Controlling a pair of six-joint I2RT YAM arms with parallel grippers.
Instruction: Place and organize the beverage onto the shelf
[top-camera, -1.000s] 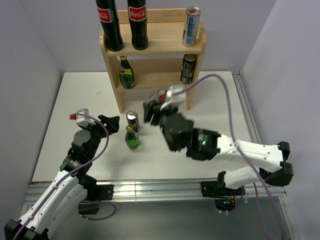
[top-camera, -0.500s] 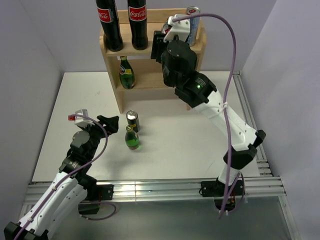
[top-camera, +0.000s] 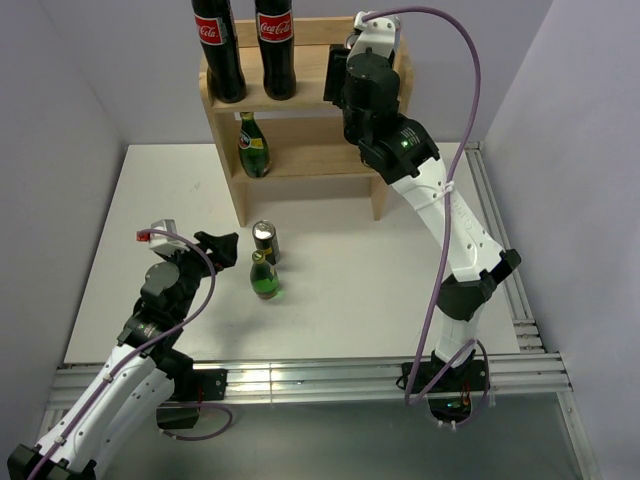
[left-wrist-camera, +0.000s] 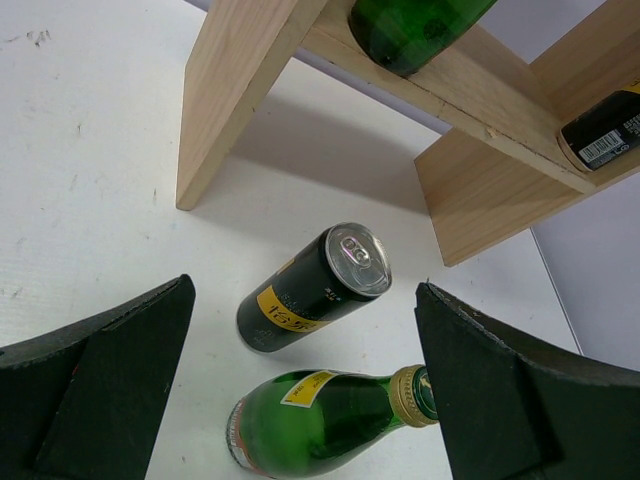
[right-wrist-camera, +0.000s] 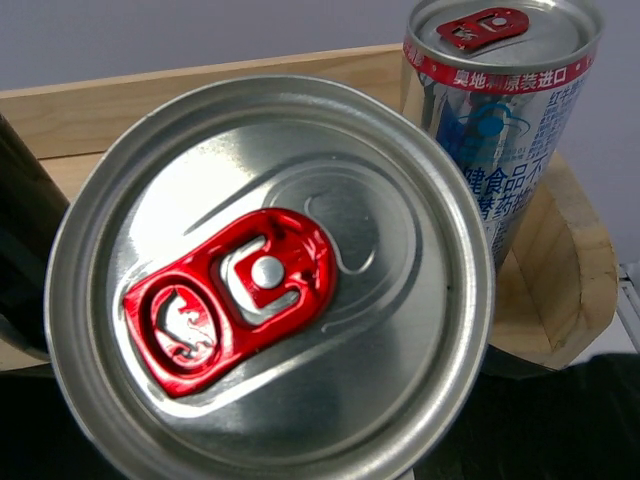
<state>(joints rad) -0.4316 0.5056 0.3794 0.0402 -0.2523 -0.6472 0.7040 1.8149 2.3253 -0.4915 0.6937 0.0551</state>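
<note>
Setting: robot test bench in a laboratory.
Enclosure: plain pale walls to the left, to the right and beyond both jaws.
Work surface: bare white table beneath the jaws.
Mounting: aluminium rail behind the jaws, carrying the bases of the left arm and the right arm.
Wiring: exposed purple cable looped along the right arm.
Prop: small wooden shelf, at the right jaws and well ahead of the left jaws.

A red-tabbed can looms close, printed can behind on shelf

silver can with red tab, black-and-yellow can, green bottle, pale wood shelf
</note>
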